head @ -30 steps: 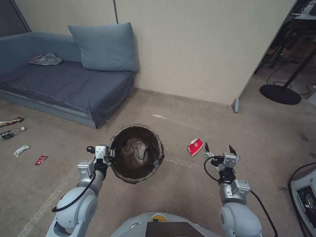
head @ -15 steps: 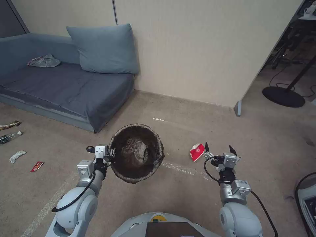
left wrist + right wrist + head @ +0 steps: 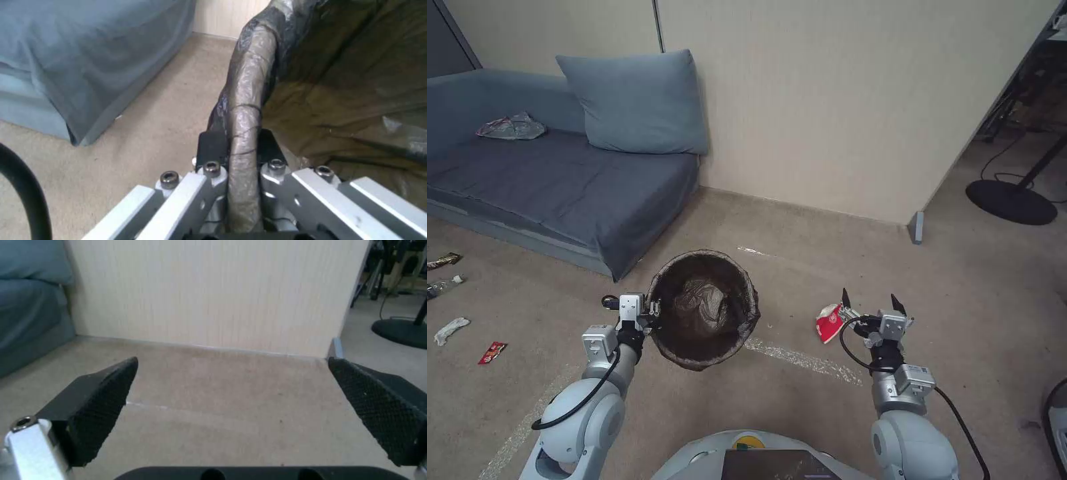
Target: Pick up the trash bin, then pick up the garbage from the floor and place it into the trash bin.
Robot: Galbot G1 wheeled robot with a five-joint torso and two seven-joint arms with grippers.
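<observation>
The trash bin (image 3: 746, 293), lined with a dark bag, hangs off the floor in front of me. My left gripper (image 3: 652, 312) is shut on its rim; the left wrist view shows that rim (image 3: 249, 83) pinched by the left gripper (image 3: 236, 151). Crumpled plastic lies inside the bin. A red-white carton (image 3: 829, 323) lies on the carpet just left of my right gripper (image 3: 870, 301). In the right wrist view the right gripper (image 3: 231, 406) is wide open and holds nothing. More garbage sits far left: a brown wrapper (image 3: 444, 260), a bottle (image 3: 442, 287), a white tissue (image 3: 450, 329) and a red wrapper (image 3: 492, 351).
A blue sofa (image 3: 560, 180) with a cushion and a grey plastic bag (image 3: 510, 127) stands at the left. A beige wall (image 3: 827, 120) runs ahead, ending at a corner (image 3: 917, 227). A round black stand base (image 3: 1010, 201) sits at the right.
The whole view has shifted: the camera moved, so the carton now sits closer to my right gripper and the litter at the left lies nearer the edge. Both arms keep their pose.
</observation>
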